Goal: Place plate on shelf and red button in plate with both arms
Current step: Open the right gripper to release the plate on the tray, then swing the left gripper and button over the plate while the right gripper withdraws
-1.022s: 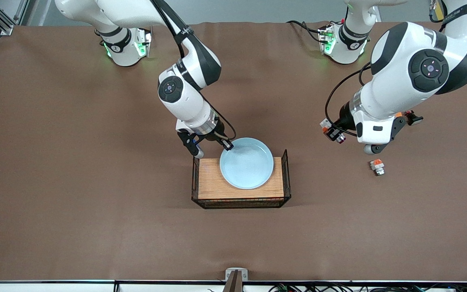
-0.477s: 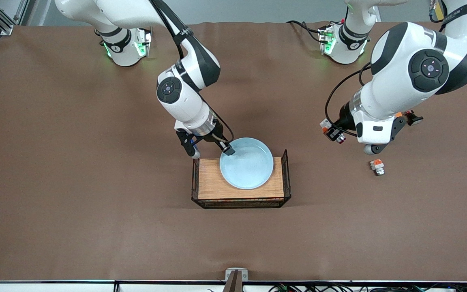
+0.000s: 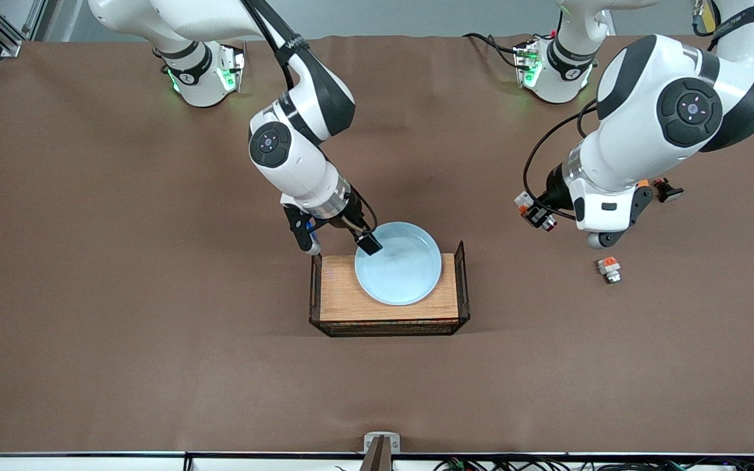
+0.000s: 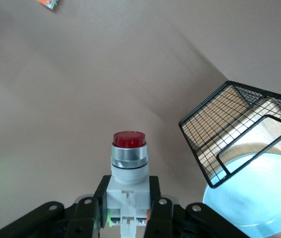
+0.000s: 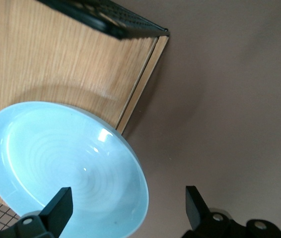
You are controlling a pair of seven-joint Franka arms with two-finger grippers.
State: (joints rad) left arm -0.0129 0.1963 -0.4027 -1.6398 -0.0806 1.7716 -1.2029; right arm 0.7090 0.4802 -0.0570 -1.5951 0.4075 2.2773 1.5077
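Table (image 3: 122,314) covered in brown, with the wooden board (image 3: 341,294) in its black wire rack (image 3: 462,281) as the landmark, near the middle. Plate (image 3: 398,271) lies flat on the board, toward the left arm's end of it, its rim overhanging the board edge farther from the front camera. Right gripper (image 3: 341,239) sits at the plate's rim on the right arm's end of the board, jaws spread wide with one finger (image 5: 56,206) over the plate and the other (image 5: 195,206) off it over the table, holding nothing; the plate looks placed and released. Left gripper (image 3: 537,214) hangs over bare table well apart from the board, toward the left arm's end, jaws clamped on the body of the red button (image 4: 128,163), whose red cap points away from the wrist. Orange-and-white piece (image 3: 609,269) lies on the table farther out from the board toward the left arm's end; black-stemmed button (image 3: 668,191) lies out that way too, close beside the left arm. Step in hand, as I judge it: plate done, button carry under way. Next move likely calls for the right gripper to lift clear of the rim and the left gripper to travel over the board and set the button down on or beside the plate without knocking the rack's wire end wall.
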